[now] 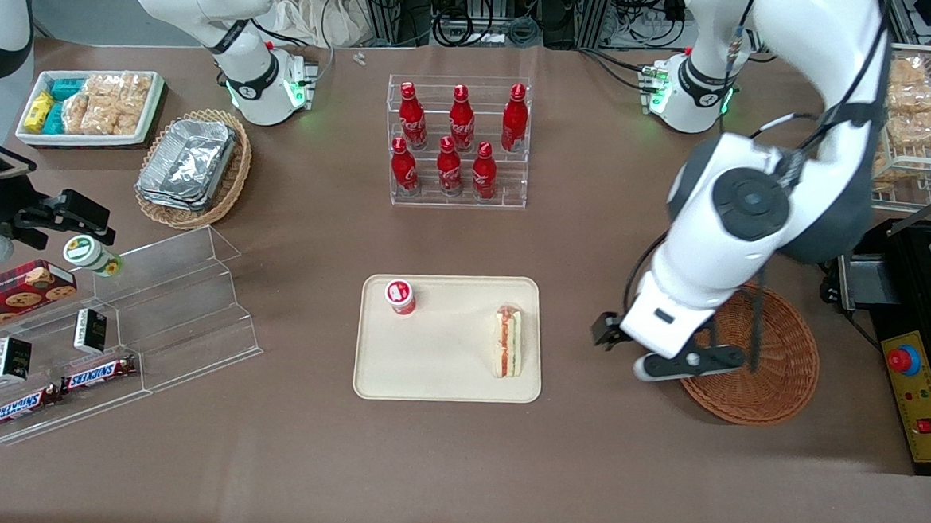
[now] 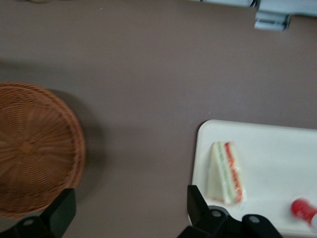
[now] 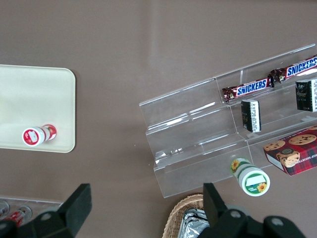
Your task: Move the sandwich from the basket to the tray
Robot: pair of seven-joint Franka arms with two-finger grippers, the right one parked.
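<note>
Front view: the left arm's gripper hangs over the bare bench between the tray and the basket, at the basket's rim; the fingers can be seen here, spread wide open. The sandwich lies on the tray, along the short side nearest the basket, with a small red-capped bottle at the tray's corner toward the parked arm. A clear rack of red bottles stands nearer the bench's edge where the robots' bases sit. The basket is partly hidden by the arm.

Left wrist view: the two fingers stand wide apart with nothing between them, only brown bench below. The basket holds nothing and the sandwich rests flat on the tray; the basket and the tray are cut off at the frame.

Right wrist view: the tray's corner with the red-capped bottle shows, beside a clear stepped stand of snack bars; the sandwich is out of frame
</note>
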